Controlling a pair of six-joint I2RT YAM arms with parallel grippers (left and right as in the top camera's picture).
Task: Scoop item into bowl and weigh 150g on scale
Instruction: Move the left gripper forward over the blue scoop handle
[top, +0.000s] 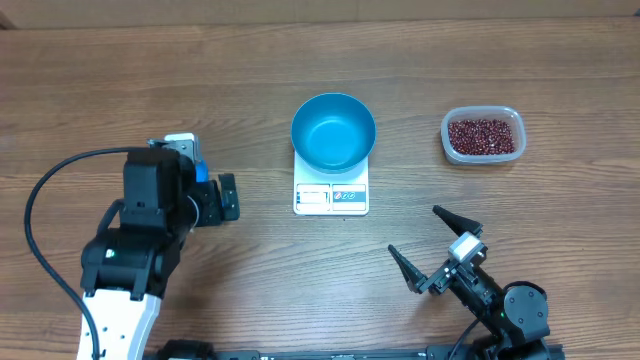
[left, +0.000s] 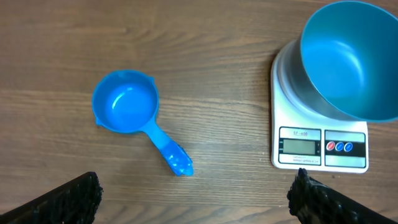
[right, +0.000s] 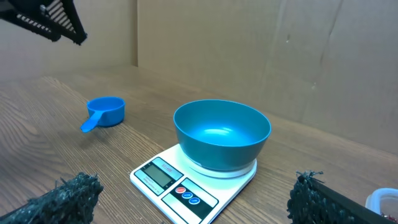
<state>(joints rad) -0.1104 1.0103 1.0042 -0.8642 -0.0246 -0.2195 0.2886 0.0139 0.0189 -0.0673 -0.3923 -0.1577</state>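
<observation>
The blue bowl (top: 333, 131) stands on the white scale (top: 331, 197), and the inside that shows holds nothing (left: 348, 59). The scale's display (left: 300, 147) faces the near edge. The red-brown beans (top: 483, 135) lie in a clear tub at the back right. A small blue scoop (left: 126, 101) lies left of the scale, handle toward the near right. My left gripper (left: 198, 186) hangs open above the wood just near of the scoop's handle. My right gripper (top: 415, 230) is open near the front, aimed at the scale (right: 180, 183), with nothing between its fingers.
The clear tub (top: 448, 128) sits right of the scale, and its rim shows at the right wrist view's corner (right: 382, 202). My left arm (top: 140, 230) covers most of the scoop from overhead. A cardboard wall (right: 249, 50) rises behind the table.
</observation>
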